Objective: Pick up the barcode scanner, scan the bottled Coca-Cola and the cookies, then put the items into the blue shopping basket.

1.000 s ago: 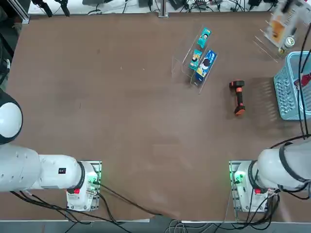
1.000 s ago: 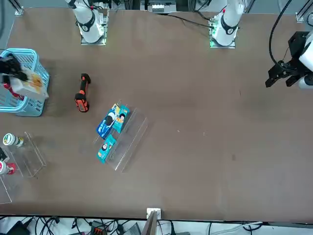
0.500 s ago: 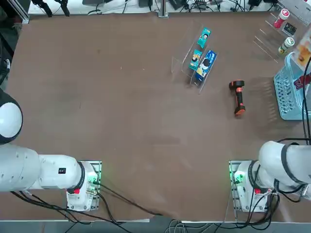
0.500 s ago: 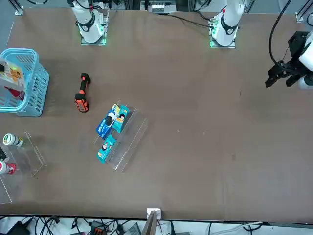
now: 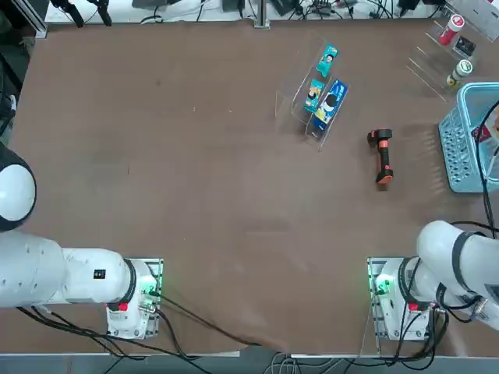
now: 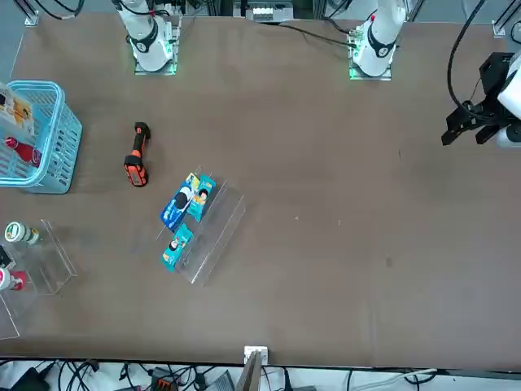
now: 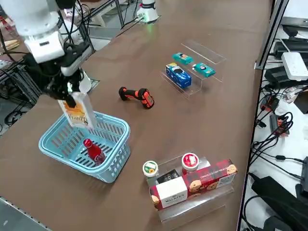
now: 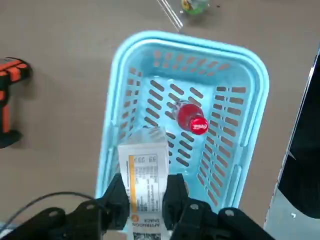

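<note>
So the right gripper (image 7: 72,98) is hanging over the blue shopping basket (image 7: 111,126), out at the right edge of the table, and its fingers (image 8: 172,195) are clamped on the cookies (image 7: 77,113), pinching the white box by its top end. The box hangs straight down from the claw, lower end dipping toward the near rim of the basket, orange-yellow picture facing out in the side view. From the wrist view you look down the narrow edge of the box with its printed label, held between the two black fingers, with the basket's open inside right underneath. The bottled Coca-Cola (image 8: 192,119) is already in the basket, resting on the lattice floor near the middle, just beyond the hanging box and not touching it. The barcode scanner (image 7: 137,95) lies on its side on the bare table (image 5: 195,195), a bit away from the basket and nowhere near the claw, sitting between the basket and the clear rack (image 5: 300,89) with the blue packets.
</note>
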Available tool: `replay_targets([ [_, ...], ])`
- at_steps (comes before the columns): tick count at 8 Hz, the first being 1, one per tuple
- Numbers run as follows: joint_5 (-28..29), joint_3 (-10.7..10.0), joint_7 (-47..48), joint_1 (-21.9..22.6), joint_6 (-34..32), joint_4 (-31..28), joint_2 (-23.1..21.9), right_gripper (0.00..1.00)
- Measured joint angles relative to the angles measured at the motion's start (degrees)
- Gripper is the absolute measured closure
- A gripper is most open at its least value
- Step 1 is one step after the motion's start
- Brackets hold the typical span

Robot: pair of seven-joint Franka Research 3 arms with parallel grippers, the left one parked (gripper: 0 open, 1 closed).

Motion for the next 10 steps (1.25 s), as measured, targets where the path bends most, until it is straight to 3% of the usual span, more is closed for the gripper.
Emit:
replay_targets([
  [2,0.0,-0.1,-0.1,-0.6,5.9,-4.1,1.6,0.63],
  [6,0.0,-0.1,-0.1,-1.4,12.9,-4.8,9.5,0.61],
  [7,0.2,-0.1,-0.1,-1.4,13.8,-4.8,10.8,0.56],
  [8,0.5,0.0,-0.1,-1.4,14.1,-4.7,11.4,0.49],
  [10,1.1,0.2,-0.1,-1.3,13.9,-4.3,11.3,0.13],
])
